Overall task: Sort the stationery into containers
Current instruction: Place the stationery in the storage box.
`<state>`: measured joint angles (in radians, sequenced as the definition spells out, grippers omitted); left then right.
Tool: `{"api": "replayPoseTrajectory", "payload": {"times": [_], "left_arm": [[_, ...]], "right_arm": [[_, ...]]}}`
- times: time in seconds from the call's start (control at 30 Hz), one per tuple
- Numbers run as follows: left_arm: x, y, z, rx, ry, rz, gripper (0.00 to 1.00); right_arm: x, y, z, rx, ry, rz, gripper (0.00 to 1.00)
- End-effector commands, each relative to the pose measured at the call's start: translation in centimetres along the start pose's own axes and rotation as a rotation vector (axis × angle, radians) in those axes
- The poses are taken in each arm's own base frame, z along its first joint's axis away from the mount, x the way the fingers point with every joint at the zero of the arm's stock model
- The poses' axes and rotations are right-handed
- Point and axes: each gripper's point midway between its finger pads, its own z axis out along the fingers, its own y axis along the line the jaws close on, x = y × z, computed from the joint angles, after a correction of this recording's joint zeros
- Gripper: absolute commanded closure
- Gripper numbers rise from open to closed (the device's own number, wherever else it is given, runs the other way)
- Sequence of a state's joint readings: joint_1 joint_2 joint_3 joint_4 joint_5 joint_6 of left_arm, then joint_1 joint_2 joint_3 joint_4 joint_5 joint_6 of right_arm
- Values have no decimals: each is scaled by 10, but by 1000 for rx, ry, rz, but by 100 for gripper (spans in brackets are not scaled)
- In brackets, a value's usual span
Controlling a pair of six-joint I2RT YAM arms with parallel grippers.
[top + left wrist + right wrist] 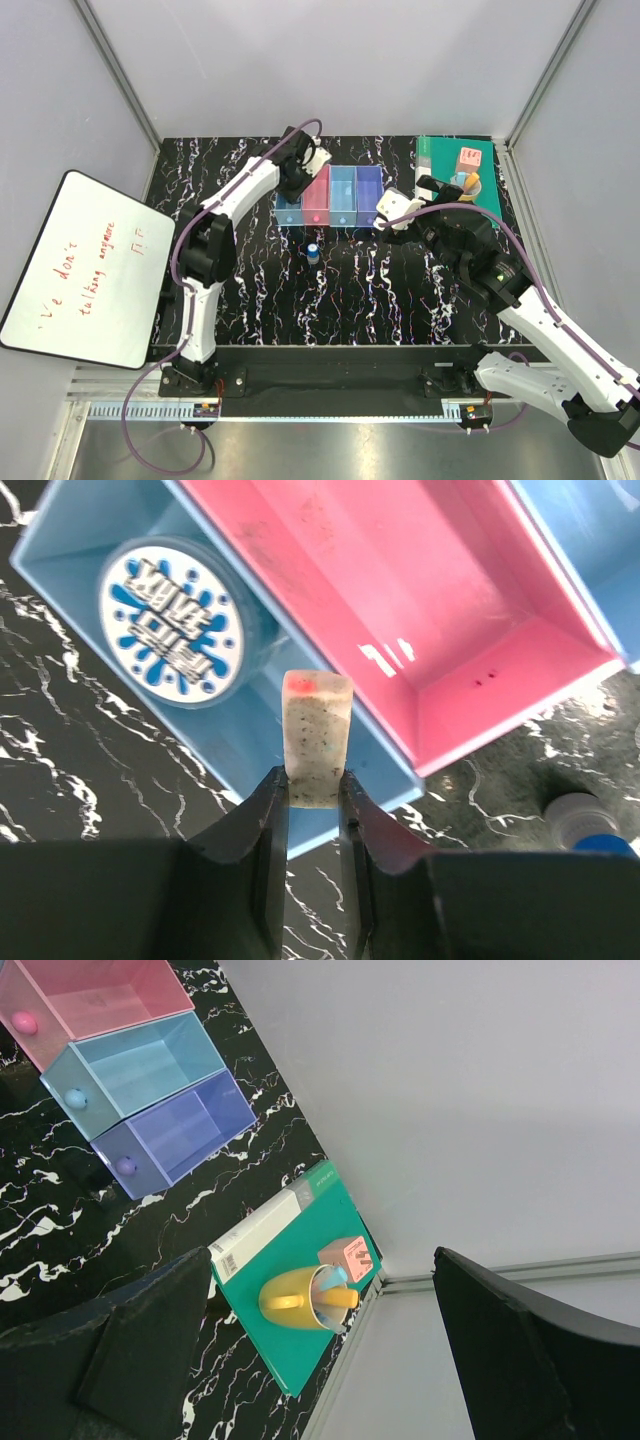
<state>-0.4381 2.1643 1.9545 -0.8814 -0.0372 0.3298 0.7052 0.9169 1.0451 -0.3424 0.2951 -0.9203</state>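
The left tool [313, 780] is clamped on a small pale speckled block with a red spot at its top end [317, 725], gripped by its lower end and held upright above the light blue translucent plastic bin [60, 540], close to the wall that bin shares with the pink translucent bin [520, 670] beside it. Inside the light blue bin lies a round disc with a blue-and-white printed face [172, 630], flat on the bottom. The pink bin looks bare apart from a couple of small dark specks. Next along the row sit a blue translucent bin [145, 1065] and a purple translucent bin [180, 1130], all four side by side on the black, white-veined tabletop [400, 290]. A short blue cylinder with a pale top [313, 252] stands on the tabletop just in front of the row, apart from the bins. The right tool [322, 1254] hangs near the purple end of the row with its fingers spread wide and nothing between them. Beyond it, a flat green book [300, 1360] lies in the far right corner, carrying a yellow mug [290, 1300] and a small pink cube [347, 1255]; an orange-yellow stick [342, 1298] and a pale blue one poke out of the mug. A white board with red handwriting [85, 265] leans at the left edge.
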Motion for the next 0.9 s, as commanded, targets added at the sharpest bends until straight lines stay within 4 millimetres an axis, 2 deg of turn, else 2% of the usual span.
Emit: {"api": "replayPoseTrajectory", "payload": {"times": [0.0,0.2,0.3,0.37,0.4,0.47,0.5,0.53,0.77,0.87], "left_arm": [[-4,22,4,-56,-26,4,98],[6,27,11,-65,-3,10,98],[9,25,14,-60,4,10,94],[9,25,14,-58,5,7,86],[8,26,12,-62,0,8,75],[6,26,11,-64,-6,8,66],[6,27,9,-67,-8,8,58],[5,28,9,-68,-11,5,57],[-12,28,-12,-67,-78,-31,54],[-25,18,-38,-15,-150,-56,54]], "right_arm": [[-16,-20,-5,56,-49,28,0],[-17,-21,-6,59,-50,31,0],[-17,-20,-5,56,-52,32,0],[-17,-20,-5,56,-52,30,0],[-17,-20,-4,56,-50,30,0],[-17,-19,-4,53,-50,31,0],[-16,-20,-4,53,-48,29,0],[-16,-19,-4,52,-49,30,0],[-15,-18,-4,51,-46,27,0],[-15,-20,-4,55,-45,23,0]]}}
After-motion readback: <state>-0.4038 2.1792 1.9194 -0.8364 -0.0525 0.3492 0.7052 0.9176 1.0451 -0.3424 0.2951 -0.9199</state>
